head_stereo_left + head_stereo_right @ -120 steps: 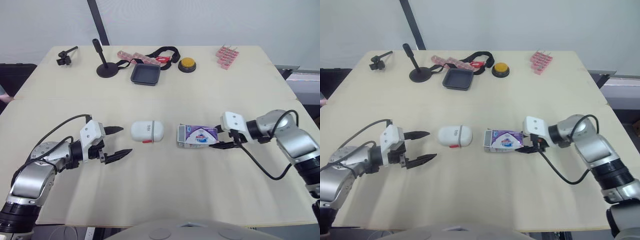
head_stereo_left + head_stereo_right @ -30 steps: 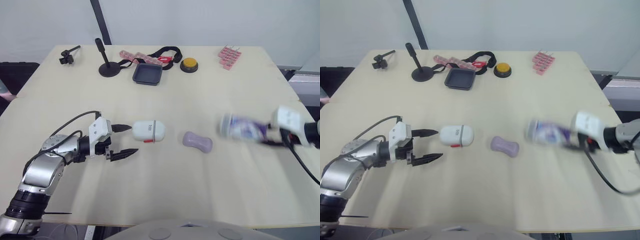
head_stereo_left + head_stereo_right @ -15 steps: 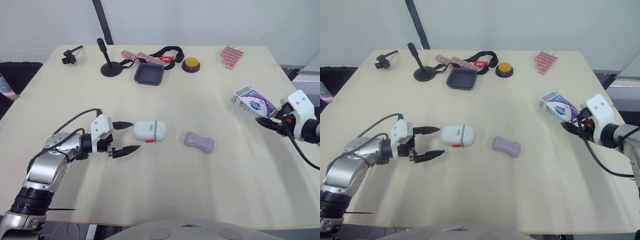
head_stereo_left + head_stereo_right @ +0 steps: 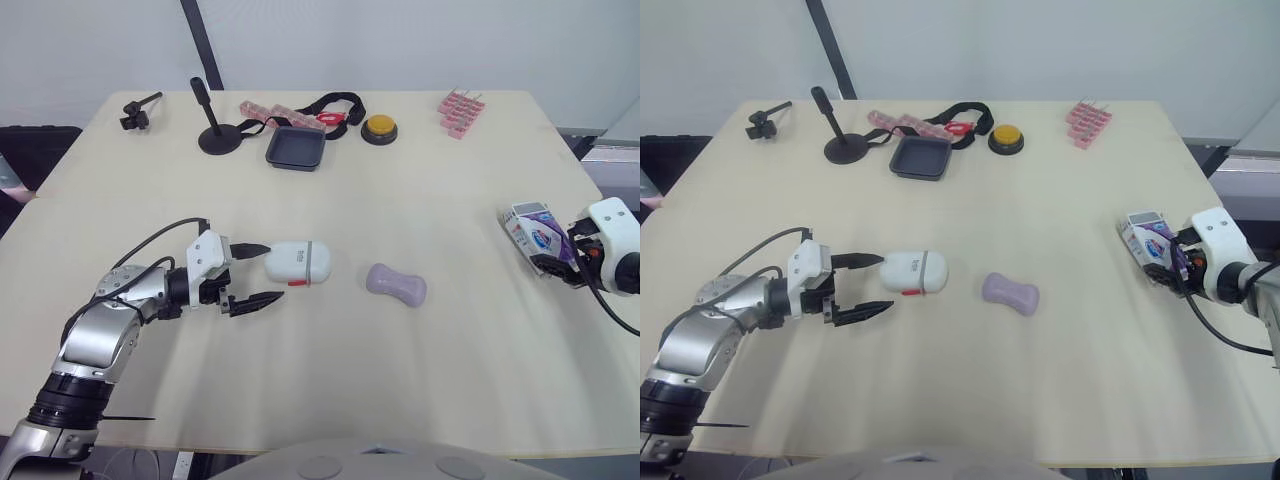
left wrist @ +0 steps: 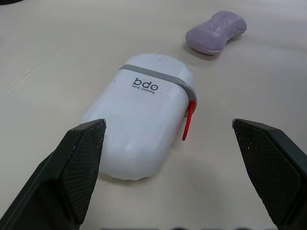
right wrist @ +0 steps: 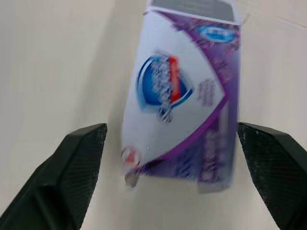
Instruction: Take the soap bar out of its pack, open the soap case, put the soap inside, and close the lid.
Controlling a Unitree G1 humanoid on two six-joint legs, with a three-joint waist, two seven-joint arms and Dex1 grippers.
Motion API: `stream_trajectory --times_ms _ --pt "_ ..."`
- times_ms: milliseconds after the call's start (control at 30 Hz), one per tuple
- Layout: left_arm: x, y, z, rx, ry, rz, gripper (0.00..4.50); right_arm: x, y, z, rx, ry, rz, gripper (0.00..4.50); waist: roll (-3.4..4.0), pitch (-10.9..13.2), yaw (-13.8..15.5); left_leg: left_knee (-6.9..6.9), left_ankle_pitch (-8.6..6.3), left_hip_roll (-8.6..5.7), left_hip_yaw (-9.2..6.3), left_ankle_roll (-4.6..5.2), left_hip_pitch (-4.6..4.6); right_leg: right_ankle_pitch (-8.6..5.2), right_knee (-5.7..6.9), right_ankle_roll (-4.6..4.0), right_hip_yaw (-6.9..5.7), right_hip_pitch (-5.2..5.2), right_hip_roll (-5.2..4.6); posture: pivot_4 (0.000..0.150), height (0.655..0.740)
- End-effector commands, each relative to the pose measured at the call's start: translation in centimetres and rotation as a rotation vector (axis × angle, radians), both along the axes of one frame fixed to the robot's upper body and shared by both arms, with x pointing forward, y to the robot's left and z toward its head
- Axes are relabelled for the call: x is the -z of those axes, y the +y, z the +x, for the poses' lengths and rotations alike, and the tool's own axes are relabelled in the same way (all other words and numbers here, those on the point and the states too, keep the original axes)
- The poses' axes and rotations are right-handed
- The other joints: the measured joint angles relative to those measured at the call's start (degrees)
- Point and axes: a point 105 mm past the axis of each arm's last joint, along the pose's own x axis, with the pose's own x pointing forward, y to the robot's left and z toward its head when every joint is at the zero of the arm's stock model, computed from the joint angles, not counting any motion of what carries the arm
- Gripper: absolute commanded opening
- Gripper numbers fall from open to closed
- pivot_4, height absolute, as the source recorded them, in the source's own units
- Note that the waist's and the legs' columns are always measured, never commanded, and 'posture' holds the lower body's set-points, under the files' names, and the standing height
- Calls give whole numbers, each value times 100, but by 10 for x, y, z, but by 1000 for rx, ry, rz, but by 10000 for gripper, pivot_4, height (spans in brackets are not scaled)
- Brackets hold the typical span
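Note:
The white soap case (image 4: 298, 262) lies shut on the table, its red latch facing the front edge. My left gripper (image 4: 274, 271) is open, and its fingers straddle the case's left end without touching it. The bare purple soap bar (image 4: 396, 284) lies just right of the case. The purple-and-white soap pack (image 4: 533, 237) sits far right, near the table edge. It is between the fingers of my right gripper (image 6: 171, 129), which is open with a gap on each side of the pack. The pack rests on the table.
Along the back of the table are a black stand (image 4: 212, 135), a small black tray (image 4: 292, 148), a black strap with pink strips (image 4: 318, 108), a yellow button (image 4: 376, 126), pink clips (image 4: 458, 106) and a small black clamp (image 4: 137, 110).
The soap bar has come out of the pack onto the table. My right gripper carried the pack right, lowered it and let go. My left gripper crept closer to the case.

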Motion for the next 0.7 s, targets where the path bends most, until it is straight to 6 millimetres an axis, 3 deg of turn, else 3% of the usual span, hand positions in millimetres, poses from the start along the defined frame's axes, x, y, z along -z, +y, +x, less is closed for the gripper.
stream_trajectory --times_ms 33,167,300,433,567,633,700 --pt "-6 1 2 5 -35 6 45000 -21 3 -3 -73 -70 -65 44502 0 0 11 -1 0 0 0 0 -1 0 -1 0 -1 0 -1 1500 7400" --pt "-6 2 1 5 -34 7 45000 -39 4 -9 -144 -123 -129 44502 0 1 8 -6 -1 0 0 1 -2 0 -9 0 -1 0 -2 1500 7400" --pt "-5 3 2 2 -34 11 45000 -69 -5 -4 -157 -216 -217 44502 0 0 -21 -9 -2 0 6 3 4 0 -9 0 5 0 -1 1500 7400" --pt "-5 4 3 1 -37 15 45000 -93 -1 1 -197 -305 -232 44502 -1 1 -24 -10 -2 0 8 5 5 0 -9 -1 6 0 -1 1500 7400" --pt "-8 4 4 0 -42 14 45000 -122 36 2 -379 -471 -154 44502 -1 1 -15 -10 -14 1 10 26 5 0 -9 -1 7 -1 -1 1500 7400" --pt "-9 5 6 -3 -52 15 45000 -114 86 -13 -630 -481 -2 44502 -1 1 -13 -11 -14 3 10 29 5 0 -9 -1 5 -1 1 1500 7400" --pt "-10 6 9 -13 -66 15 45000 -102 114 -26 -787 -459 50 44502 -2 1 -11 -12 -15 8 10 31 6 -1 -8 -1 4 -1 5 1500 7400"
